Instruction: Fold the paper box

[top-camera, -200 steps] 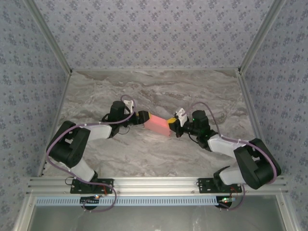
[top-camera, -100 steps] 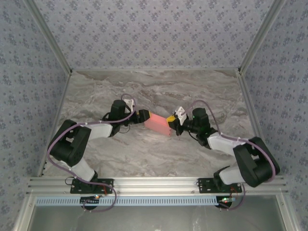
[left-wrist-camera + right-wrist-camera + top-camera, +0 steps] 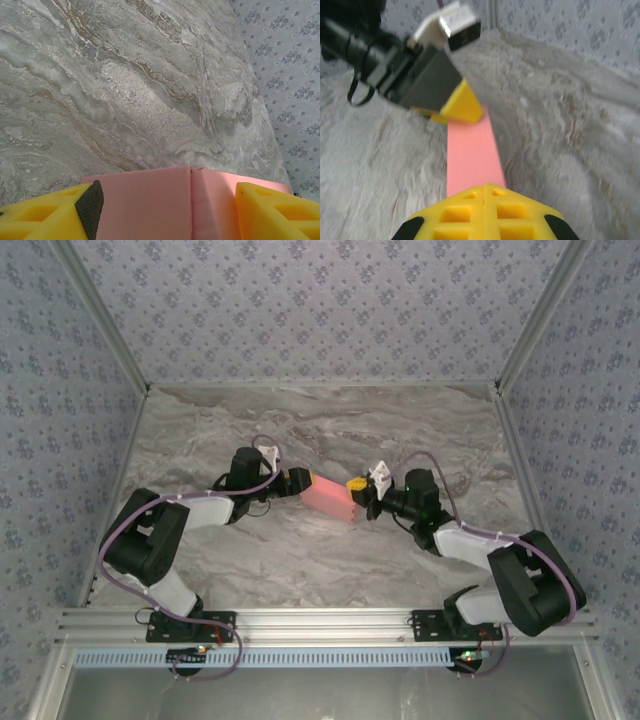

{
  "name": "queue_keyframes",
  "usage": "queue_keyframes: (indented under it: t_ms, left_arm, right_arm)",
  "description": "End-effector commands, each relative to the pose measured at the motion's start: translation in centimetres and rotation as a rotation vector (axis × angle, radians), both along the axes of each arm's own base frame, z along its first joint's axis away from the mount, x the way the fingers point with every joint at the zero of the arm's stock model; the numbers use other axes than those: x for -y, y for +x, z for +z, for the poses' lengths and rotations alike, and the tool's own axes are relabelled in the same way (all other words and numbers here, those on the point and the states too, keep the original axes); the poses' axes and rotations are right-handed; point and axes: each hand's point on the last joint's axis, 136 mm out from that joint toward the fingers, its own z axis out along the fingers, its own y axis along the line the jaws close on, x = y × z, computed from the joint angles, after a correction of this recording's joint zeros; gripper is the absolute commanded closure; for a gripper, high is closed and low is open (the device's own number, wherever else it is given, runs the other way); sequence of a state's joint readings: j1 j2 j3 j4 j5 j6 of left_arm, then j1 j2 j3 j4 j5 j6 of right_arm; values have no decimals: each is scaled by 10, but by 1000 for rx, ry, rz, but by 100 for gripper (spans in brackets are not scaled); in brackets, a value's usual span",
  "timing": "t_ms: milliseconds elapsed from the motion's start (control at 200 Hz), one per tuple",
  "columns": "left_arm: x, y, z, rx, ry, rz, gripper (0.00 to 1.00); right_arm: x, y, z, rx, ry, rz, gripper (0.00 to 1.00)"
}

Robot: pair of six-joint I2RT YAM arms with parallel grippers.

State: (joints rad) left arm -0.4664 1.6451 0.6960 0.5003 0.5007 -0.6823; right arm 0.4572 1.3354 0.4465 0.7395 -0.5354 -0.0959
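The left gripper [image 3: 165, 210] has its yellow fingers [image 3: 47, 212] spread wide on either side of one end of the paper box [image 3: 329, 497], while the right gripper [image 3: 484, 192], fingers pressed fully together and holding nothing, butts against the opposite end, the box lying mid-worktop [image 3: 330, 420] between them. If the shut right fingers push harder, the thin card could buckle or slide out from between the left fingers, spoiling the fold. Compared with a second ago, the right arm has shifted slightly and the box looks the same length.

table: grey marble-patterned top [image 3: 330, 550]
on it: salmon-pink paper box [image 3: 329, 497], between left claw [image 3: 300, 483] and right claw [image 3: 356, 486]
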Motion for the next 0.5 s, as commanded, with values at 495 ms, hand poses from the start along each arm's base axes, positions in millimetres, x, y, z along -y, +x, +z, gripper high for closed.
queue_keyframes:
  t_ms: [495]
  left_arm:
    - [-26,-20,-63,-174,171,50,29]
  right_arm:
    - [-11,-14,-47,-65,-41,47,95]
